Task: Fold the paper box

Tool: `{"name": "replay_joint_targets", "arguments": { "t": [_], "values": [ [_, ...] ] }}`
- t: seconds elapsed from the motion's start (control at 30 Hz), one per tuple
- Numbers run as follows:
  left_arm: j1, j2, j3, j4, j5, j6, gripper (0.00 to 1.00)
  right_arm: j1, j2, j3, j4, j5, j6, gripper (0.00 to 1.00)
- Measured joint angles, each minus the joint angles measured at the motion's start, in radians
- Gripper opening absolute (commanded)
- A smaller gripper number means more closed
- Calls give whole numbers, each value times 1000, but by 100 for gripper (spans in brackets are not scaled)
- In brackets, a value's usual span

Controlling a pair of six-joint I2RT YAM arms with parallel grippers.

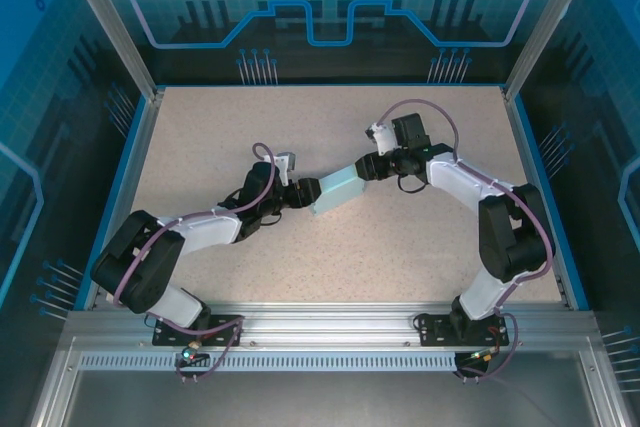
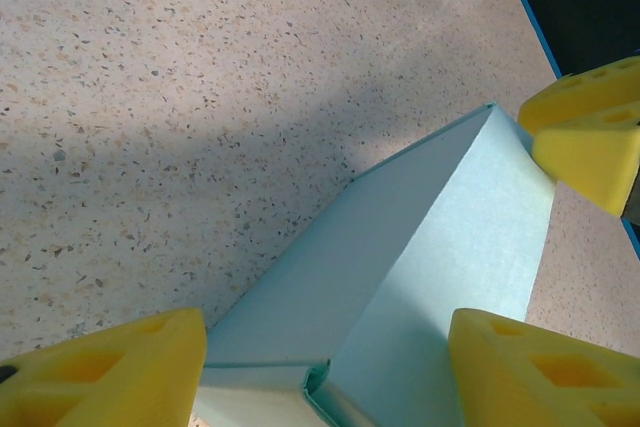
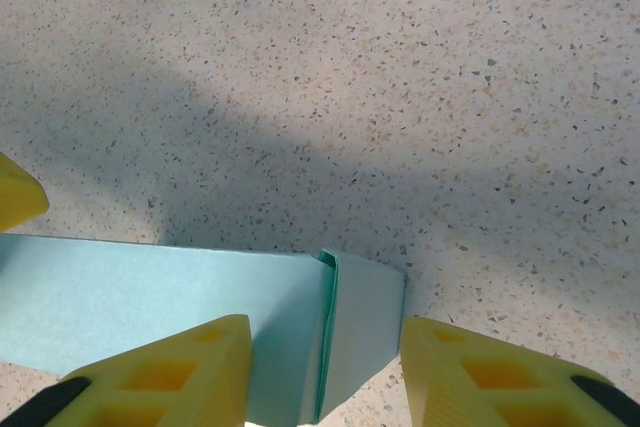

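The paper box (image 1: 340,190) is a light blue, long rectangular box held up above the table between my two grippers. My left gripper (image 1: 306,190) holds its left end. In the left wrist view the box (image 2: 420,247) runs away from the camera, and my left gripper (image 2: 325,337) has its yellow fingers (image 2: 110,372) pressed on both sides. My right gripper (image 1: 366,168) is at the box's right end. In the right wrist view the box (image 3: 150,297) lies crosswise. My right gripper (image 3: 325,347) is closed on the box, one finger over the top face and the other just beyond the end flap.
The speckled beige table (image 1: 300,127) is bordered by a blue rim and aluminium posts. The right gripper's yellow fingertips (image 2: 590,127) show past the far end of the box in the left wrist view. A left fingertip (image 3: 15,192) shows at the left edge of the right wrist view.
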Motion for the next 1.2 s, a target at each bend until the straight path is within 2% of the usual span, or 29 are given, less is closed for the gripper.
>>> {"name": "replay_joint_targets", "arguments": {
  "t": [0.3,0.53,0.77,1.03,1.2],
  "values": [
    [-2,-18,34,-89,-18,11,73,-1,-6,2,-20,0,2,44],
    [-2,-51,34,-122,-34,10,73,-1,-6,2,-20,0,2,44],
    [-2,-51,-1,-92,-25,-11,68,-1,-6,2,-20,0,2,44],
    [-2,-29,-32,6,9,-58,54,-1,-6,0,-20,0,2,44],
    [-1,-9,-33,49,23,-77,52,-1,-10,-7,-16,5,3,44]
  ]
}}
